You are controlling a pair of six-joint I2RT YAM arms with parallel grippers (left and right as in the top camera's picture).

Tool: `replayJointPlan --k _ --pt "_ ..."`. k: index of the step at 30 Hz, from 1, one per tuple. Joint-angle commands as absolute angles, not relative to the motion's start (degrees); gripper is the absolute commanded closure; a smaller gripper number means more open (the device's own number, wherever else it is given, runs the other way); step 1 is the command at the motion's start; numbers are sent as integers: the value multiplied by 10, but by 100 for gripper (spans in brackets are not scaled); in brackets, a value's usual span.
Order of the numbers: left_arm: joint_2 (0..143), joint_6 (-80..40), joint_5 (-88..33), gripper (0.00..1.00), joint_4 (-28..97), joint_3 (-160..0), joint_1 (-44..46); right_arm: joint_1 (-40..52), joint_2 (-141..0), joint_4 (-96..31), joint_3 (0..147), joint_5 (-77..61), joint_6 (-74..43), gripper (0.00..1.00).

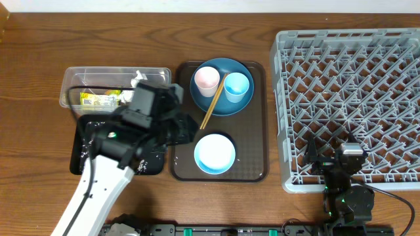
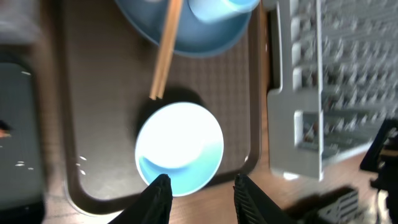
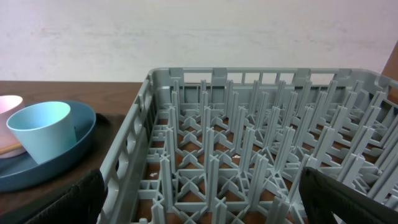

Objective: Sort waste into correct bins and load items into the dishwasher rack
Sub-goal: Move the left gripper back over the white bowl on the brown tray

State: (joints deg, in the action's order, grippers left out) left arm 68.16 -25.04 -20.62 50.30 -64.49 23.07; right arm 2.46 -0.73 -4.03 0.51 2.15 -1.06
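Note:
The light blue bowl [image 1: 214, 153] [image 2: 180, 146] sits upright and empty on the dark brown tray [image 1: 252, 167]. My left gripper [image 2: 202, 186] [image 1: 189, 130] hovers to the left of the bowl, its jaws apart with nothing between them. The dark blue plate [image 1: 222, 98] [image 2: 199, 37] carries the pink cup [image 1: 206, 78], the light blue cup [image 1: 237, 86] [image 3: 43, 130] and the chopsticks [image 1: 212, 103] [image 2: 165, 56]. My right gripper [image 3: 200, 177] [image 1: 338, 154] stands wide open over the near edge of the grey dishwasher rack [image 1: 348, 78] [image 3: 249, 124], which holds nothing.
The clear container [image 1: 79, 82] at the left holds a yellow-green wrapper [image 1: 98, 99] and a white tissue [image 1: 138, 78]. The black tray [image 1: 82, 154] [image 2: 18, 124] lies under my left arm, with white rice grains [image 2: 22, 165] on it.

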Motion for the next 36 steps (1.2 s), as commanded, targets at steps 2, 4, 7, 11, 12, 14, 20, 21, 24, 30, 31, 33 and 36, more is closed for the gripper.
replayJointPlan --k 2,4,7,11,12,14,20,21,24,30,31,33,36 --pt "720 -245 -172 65 503 -656 283 30 -8 -41 3 23 -12 1" --pt "739 -247 -161 65 498 -656 304 30 -8 -41 3 23 -12 1" --pt "766 -249 -122 65 491 -656 331 30 -8 -41 3 23 -12 1" --pt "791 -249 -94 65 485 -656 346 30 -8 -41 3 23 -12 1" --pt "793 -249 -90 65 484 -656 346 30 -8 -41 3 23 -12 1" --pt "794 -249 -67 65 480 -656 346 30 -8 -41 3 23 -12 1" --pt "794 -249 -46 65 425 -650 346 30 -8 -41 3 23 -12 1" --pt "794 -249 -35 65 415 -648 346 30 -8 -41 3 23 -12 1" --pt "797 -249 36 65 400 -644 346 30 -8 -41 3 23 -12 1" --pt "828 -249 97 65 393 -642 346 30 -8 -41 3 23 -12 1" --pt "839 -249 97 65 386 -642 346 30 -8 -41 3 23 -12 1" --pt "862 -249 97 65 374 -642 346 30 -8 -41 3 23 -12 1" --pt "898 -249 106 66 358 -642 346 30 -8 -41 3 23 -12 1"
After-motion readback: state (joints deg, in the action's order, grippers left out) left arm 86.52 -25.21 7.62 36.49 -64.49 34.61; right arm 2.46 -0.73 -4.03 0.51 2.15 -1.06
